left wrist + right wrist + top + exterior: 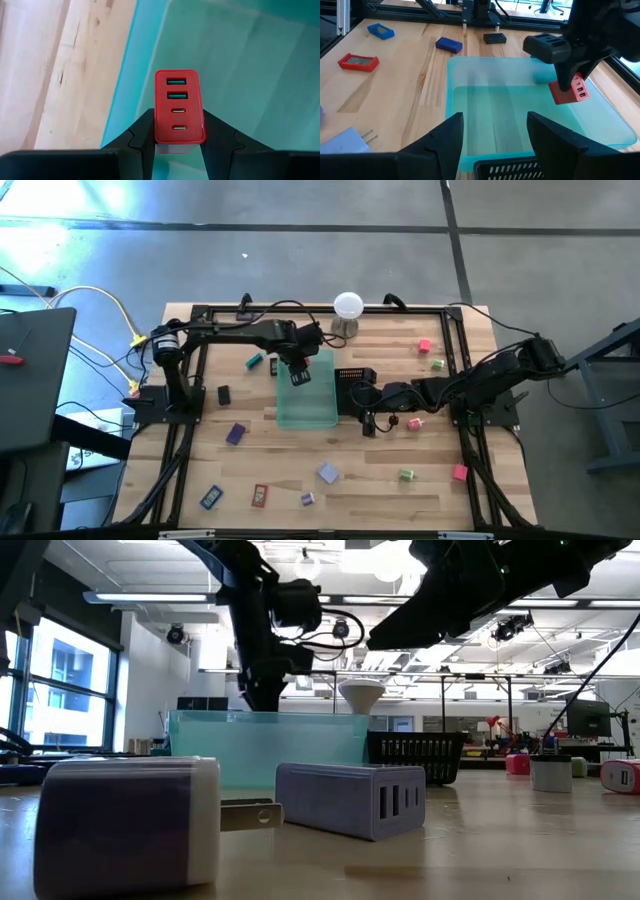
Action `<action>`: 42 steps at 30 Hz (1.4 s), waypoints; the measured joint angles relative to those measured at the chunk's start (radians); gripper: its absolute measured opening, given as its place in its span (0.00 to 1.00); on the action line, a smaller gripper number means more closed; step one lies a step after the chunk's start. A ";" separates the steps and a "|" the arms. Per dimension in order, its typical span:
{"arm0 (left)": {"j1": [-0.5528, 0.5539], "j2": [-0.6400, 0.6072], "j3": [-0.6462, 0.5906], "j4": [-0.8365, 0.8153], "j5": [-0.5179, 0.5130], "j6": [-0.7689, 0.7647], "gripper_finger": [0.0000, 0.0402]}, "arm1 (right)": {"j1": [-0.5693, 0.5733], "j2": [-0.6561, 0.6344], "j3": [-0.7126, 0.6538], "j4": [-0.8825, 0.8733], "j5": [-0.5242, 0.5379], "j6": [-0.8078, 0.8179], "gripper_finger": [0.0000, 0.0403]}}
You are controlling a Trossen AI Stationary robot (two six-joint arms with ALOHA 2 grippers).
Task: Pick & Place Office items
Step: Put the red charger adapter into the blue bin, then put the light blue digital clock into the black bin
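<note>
My left gripper hangs over the far part of the translucent green tray, shut on a red charger block with several ports. The same red charger shows below the dark fingers in the right wrist view. My right gripper stands open at the tray's right side, near the black mesh tray, with nothing between its fingers. Other office items lie flat on the wooden table: a lavender charger, a purple block, a red piece and a blue piece. My left gripper pinches the red charger's two opposite side faces between its two fingers. The port face is turned up toward the wrist. The fingers come from above, pointing steeply down. The charger hangs slightly tilted below them, clear of the tray's floor.
A white funnel-shaped cup on a metal stand stands at the far edge behind the tray. Pink and green bits lie at the far right, others at the near right. A black frame rims the table.
</note>
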 joint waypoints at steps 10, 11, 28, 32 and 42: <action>0.016 0.000 0.000 0.004 0.001 0.007 0.53 | 0.000 0.000 0.000 -0.001 0.000 0.000 0.51; 0.016 0.000 0.000 0.004 0.001 0.007 0.54 | 0.000 0.000 0.000 -0.001 0.000 0.000 0.51; -0.022 -0.204 -0.001 -0.053 -0.062 0.001 0.55 | 0.000 0.000 0.000 -0.046 -0.001 0.001 0.51; -0.033 -0.278 0.000 -0.124 -0.060 -0.067 0.55 | 0.000 0.000 0.000 -0.050 -0.001 0.001 0.51; -0.009 -0.330 -0.013 -0.464 -0.048 -0.101 0.55 | -0.001 0.000 0.000 -0.048 0.000 0.001 0.51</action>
